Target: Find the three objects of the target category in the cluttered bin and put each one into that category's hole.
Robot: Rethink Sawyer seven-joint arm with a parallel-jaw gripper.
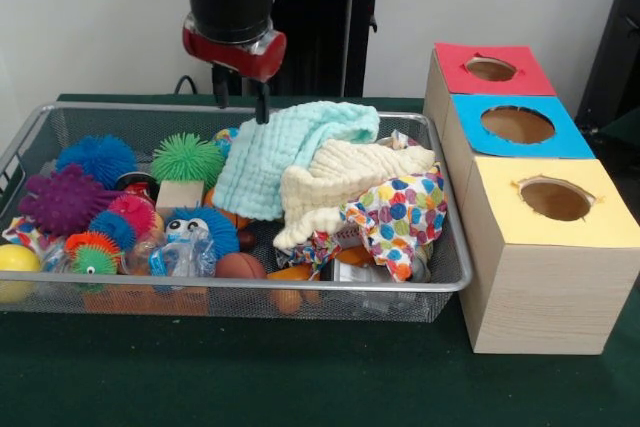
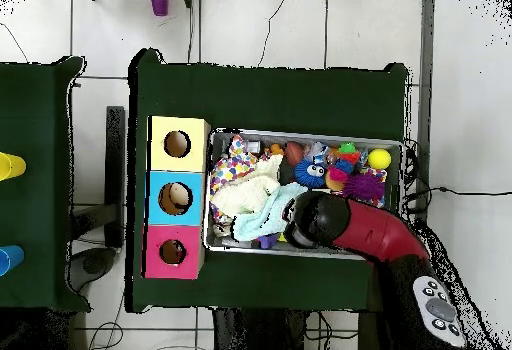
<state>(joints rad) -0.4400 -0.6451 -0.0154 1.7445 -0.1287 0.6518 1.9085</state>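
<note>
The bin (image 1: 452, 282) of silver wire mesh stands on the green table, full of toys and cloths; it also shows in the overhead view (image 2: 403, 178). My gripper (image 1: 241, 99) hangs over the bin's far side, open and empty, its tips just above the edge of a light blue cloth (image 1: 290, 152). In the overhead view the arm's head (image 2: 312, 221) hides the fingers. The hole (image 1: 490, 69) in the red-topped box is the farthest of the three boxes right of the bin; it also shows in the overhead view (image 2: 172, 252).
A cream cloth (image 1: 345, 182) and a polka-dot cloth (image 1: 400, 217) cover the bin's right half. Spiky balls, blue (image 1: 97, 159), green (image 1: 187, 159) and purple (image 1: 65, 199), a yellow ball (image 1: 15, 262) and a wooden block (image 1: 180, 195) lie at the left. Blue-topped (image 1: 517, 125) and yellow-topped (image 1: 555, 199) boxes stand nearer.
</note>
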